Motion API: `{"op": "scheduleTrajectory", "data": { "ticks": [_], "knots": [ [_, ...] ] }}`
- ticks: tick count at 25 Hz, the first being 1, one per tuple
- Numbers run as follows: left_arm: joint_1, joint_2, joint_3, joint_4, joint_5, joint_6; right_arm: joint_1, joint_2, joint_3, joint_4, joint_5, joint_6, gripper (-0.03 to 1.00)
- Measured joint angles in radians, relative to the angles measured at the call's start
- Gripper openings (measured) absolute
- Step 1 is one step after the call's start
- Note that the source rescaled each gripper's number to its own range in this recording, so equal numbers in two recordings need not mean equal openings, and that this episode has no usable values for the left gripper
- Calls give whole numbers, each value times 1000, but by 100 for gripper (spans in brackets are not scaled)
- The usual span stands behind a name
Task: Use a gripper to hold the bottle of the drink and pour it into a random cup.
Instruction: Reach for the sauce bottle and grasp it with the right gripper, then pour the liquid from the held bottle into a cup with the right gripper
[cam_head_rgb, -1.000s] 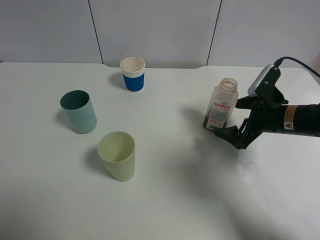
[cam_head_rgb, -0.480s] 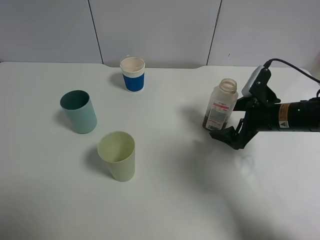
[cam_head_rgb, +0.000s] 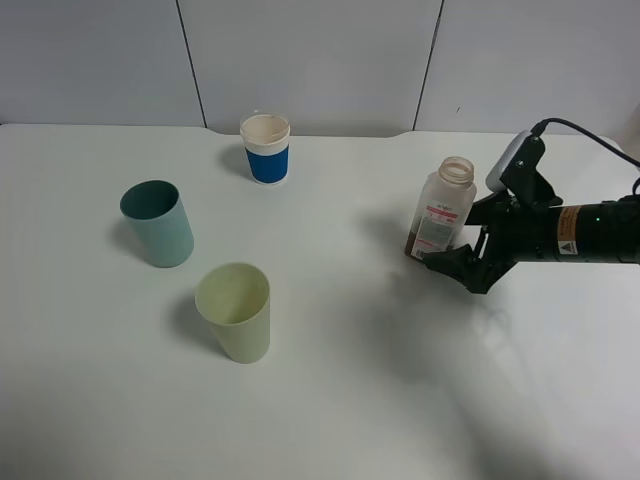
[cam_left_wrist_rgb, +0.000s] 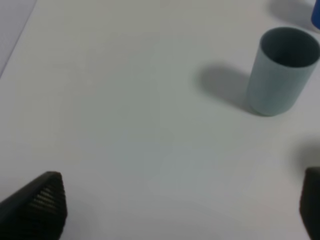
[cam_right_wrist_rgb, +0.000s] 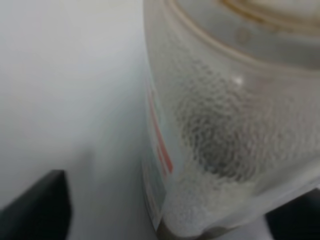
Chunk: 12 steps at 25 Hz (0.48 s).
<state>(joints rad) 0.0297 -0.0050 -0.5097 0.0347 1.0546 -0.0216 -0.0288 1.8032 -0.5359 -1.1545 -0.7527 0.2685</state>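
The bottle (cam_head_rgb: 440, 212) stands upright on the white table at the right, uncapped, with brown drink at its bottom. My right gripper (cam_head_rgb: 458, 240) is open, with one finger on each side of the bottle's lower body. In the right wrist view the bottle (cam_right_wrist_rgb: 220, 125) fills the frame between the two black fingertips (cam_right_wrist_rgb: 42, 205), and a gap shows beside it. The pale yellow-green cup (cam_head_rgb: 235, 312) stands upright at the front left. My left gripper (cam_left_wrist_rgb: 180, 212) is open and empty over bare table; it is out of the exterior view.
A teal cup (cam_head_rgb: 158, 223) stands left of the yellow-green cup and also shows in the left wrist view (cam_left_wrist_rgb: 281, 70). A white cup with a blue band (cam_head_rgb: 266, 148) stands at the back. The wall runs along the table's far edge.
My right gripper has moved a little left towards the bottle, so its fingers now straddle it. The bottle and cups have not moved.
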Motion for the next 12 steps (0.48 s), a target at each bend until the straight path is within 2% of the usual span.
{"op": "scheduleTrajectory", "data": {
  "ticks": [1,3,5,12],
  "knots": [
    [0,0,0,0,0,0,0,0,0,2,0,0,48],
    [0,0,0,0,0,0,-1,0,0,5,1,0,20],
    [0,0,0,0,0,0,-1,0,0,13,5,2,0],
    [0,0,0,0,0,0,-1,0,0,52,18,4,0]
  ]
}}
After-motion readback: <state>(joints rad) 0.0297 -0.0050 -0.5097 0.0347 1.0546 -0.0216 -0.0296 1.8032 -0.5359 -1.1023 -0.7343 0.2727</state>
